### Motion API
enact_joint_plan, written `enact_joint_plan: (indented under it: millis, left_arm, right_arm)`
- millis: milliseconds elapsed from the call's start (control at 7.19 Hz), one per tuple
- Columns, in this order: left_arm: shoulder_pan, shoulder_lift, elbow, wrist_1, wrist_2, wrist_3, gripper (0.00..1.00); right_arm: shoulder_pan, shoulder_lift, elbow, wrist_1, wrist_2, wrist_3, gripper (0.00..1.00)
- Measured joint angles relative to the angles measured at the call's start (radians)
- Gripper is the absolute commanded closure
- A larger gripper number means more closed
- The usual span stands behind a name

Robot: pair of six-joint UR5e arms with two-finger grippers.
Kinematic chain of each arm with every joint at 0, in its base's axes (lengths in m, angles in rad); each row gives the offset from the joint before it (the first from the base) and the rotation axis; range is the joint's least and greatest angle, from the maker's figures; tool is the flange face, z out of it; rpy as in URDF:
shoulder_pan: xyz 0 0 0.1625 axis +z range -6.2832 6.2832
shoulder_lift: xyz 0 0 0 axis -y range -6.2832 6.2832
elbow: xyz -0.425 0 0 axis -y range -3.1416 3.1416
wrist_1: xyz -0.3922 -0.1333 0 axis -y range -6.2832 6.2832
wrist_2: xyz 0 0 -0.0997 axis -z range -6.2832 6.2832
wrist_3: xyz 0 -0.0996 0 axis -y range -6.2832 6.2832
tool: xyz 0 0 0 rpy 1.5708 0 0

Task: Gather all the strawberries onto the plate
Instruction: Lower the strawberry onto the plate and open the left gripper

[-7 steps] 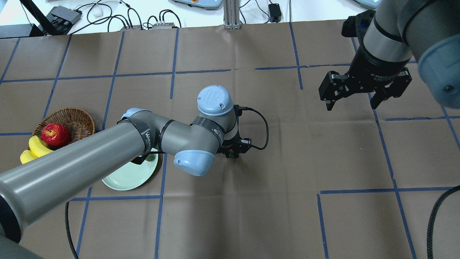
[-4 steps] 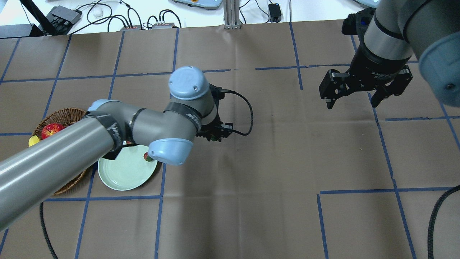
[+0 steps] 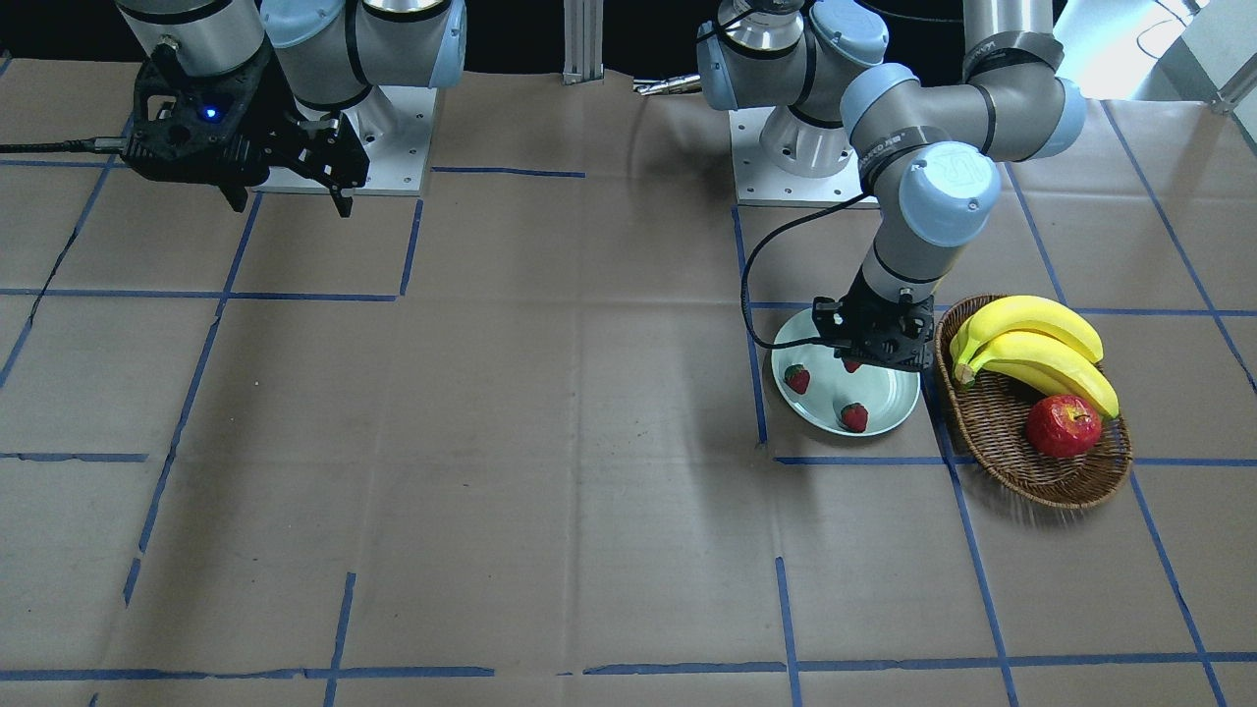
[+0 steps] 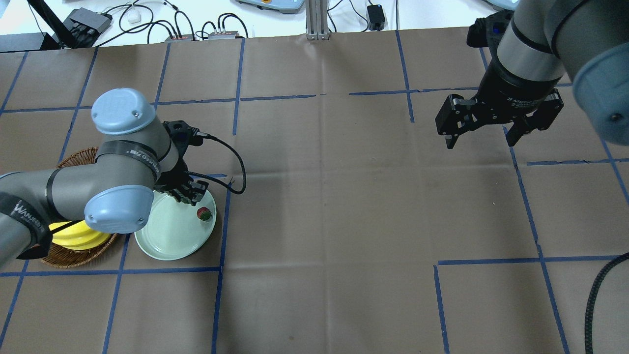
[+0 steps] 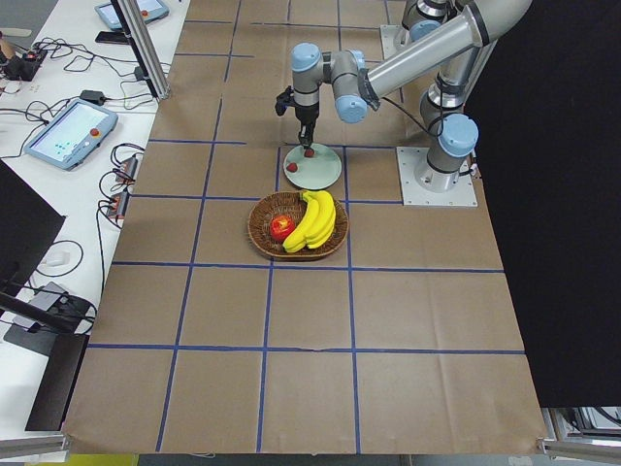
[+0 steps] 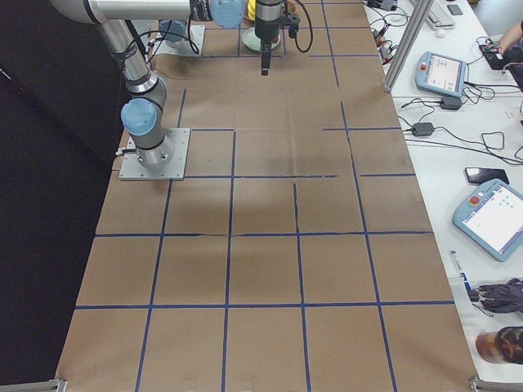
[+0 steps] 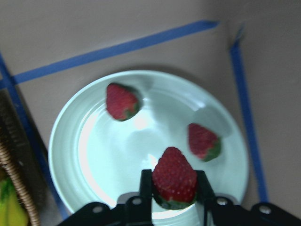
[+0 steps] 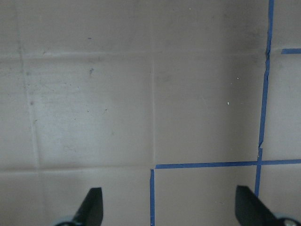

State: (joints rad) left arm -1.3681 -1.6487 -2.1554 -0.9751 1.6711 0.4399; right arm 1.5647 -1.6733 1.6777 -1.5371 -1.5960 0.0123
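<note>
The pale green plate (image 7: 108, 160) lies under my left gripper (image 7: 174, 186), which is shut on a red strawberry (image 7: 175, 179) held just above the plate's near side. Two more strawberries (image 7: 122, 101) (image 7: 203, 141) lie on the plate. From the front, the left gripper (image 3: 877, 344) hangs over the plate (image 3: 884, 398) with the held strawberry (image 3: 852, 364) below it, and the two lying strawberries (image 3: 797, 379) (image 3: 854, 417) show clearly. My right gripper (image 4: 481, 142) hovers open and holds nothing, far off at the table's right.
A brown wicker basket (image 3: 1031, 471) with bananas (image 3: 1031, 344) and a red apple (image 3: 1063, 425) stands beside the plate. Blue tape lines cross the brown paper table (image 4: 344, 221). The left wrist cable (image 4: 236, 167) loops beside the plate.
My left arm has swung left from the table's middle to over the plate, carrying the strawberry. The right arm has stayed put.
</note>
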Motion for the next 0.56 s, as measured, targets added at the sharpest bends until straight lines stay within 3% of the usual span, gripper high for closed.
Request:
enact_joint_plan:
  millis: [139, 278, 418, 557]
  left_arm:
    - [0.042, -0.005, -0.031, 0.002, 0.0, 0.029, 0.68]
    - [0.058, -0.008, -0.06, 0.008, 0.0, 0.036, 0.35]
    - [0.064, -0.014, -0.077, 0.026, 0.0, 0.039, 0.17]
    - [0.066, -0.02, -0.082, 0.044, 0.0, 0.041, 0.07]
  right_arm:
    - [0.0, 0.007, -0.004, -0.001, 0.003, 0.0, 0.0]
    - [0.0, 0.014, -0.012, 0.0, 0.004, 0.0, 0.0]
    - [0.0, 0.023, -0.02, 0.0, 0.004, 0.0, 0.0]
    - [0.0, 0.028, -0.023, 0.0, 0.003, 0.0, 0.0]
